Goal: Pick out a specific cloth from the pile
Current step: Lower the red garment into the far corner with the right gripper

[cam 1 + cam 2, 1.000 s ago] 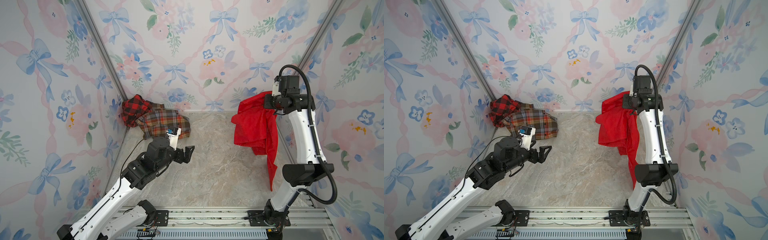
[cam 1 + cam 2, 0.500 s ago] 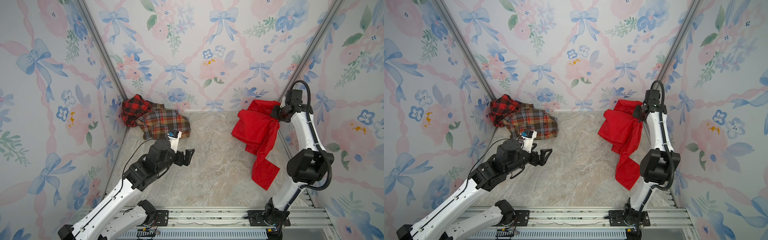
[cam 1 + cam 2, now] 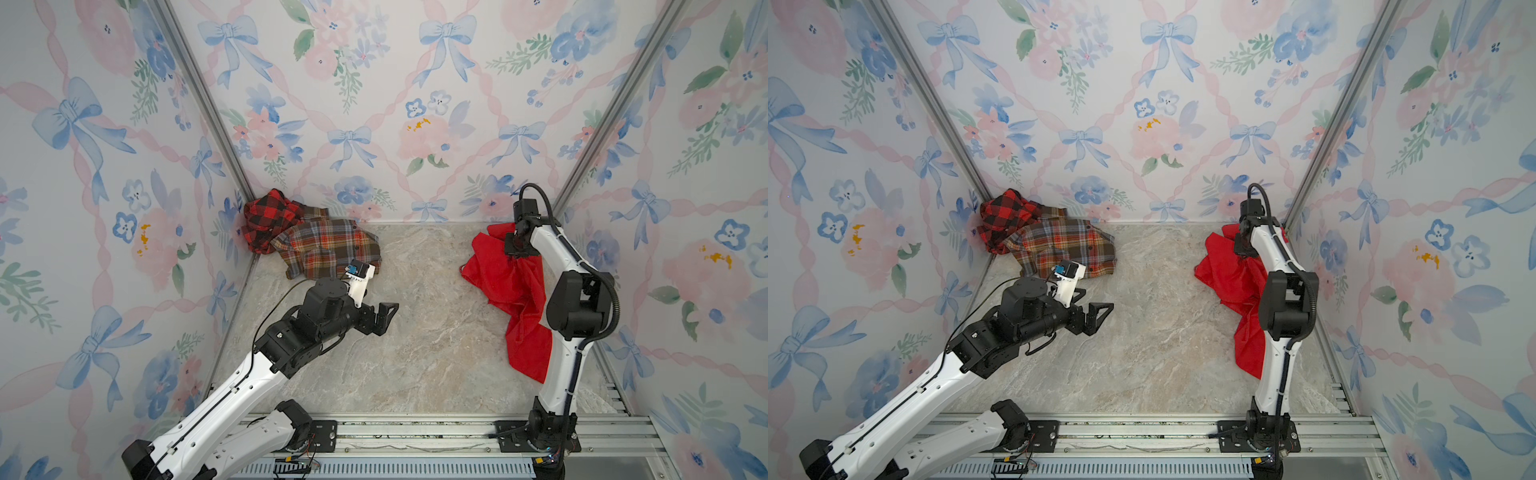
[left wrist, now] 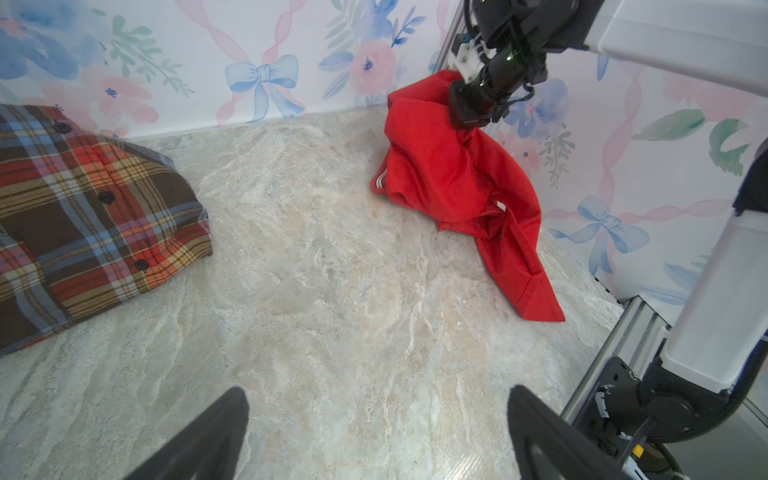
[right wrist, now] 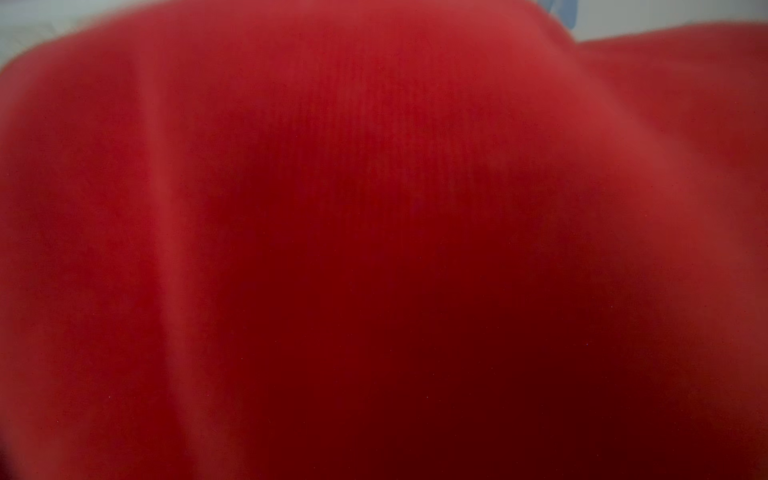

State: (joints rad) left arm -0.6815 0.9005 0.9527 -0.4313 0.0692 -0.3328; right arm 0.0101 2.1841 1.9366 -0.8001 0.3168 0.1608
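- Two grippers show: the right gripper [image 3: 515, 249] clenches the cloth [image 3: 503, 286], apparently at its bunched top, well apart from the pile [image 3: 316, 245].
- Jaws spread, the left gripper [image 3: 380, 318] hovers empty near that pile.

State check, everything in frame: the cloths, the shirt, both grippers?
red cloth: bunched, top gripped, tail draped on the floor.
checked cloth: crumpled in the back corner, partly on top of the plaid shirt.
plaid shirt: buttoned, lying rumpled on the floor, ungripped.
left gripper: open, empty, over bare floor.
right gripper: shut on the red cloth, fingertips buried in fabric.
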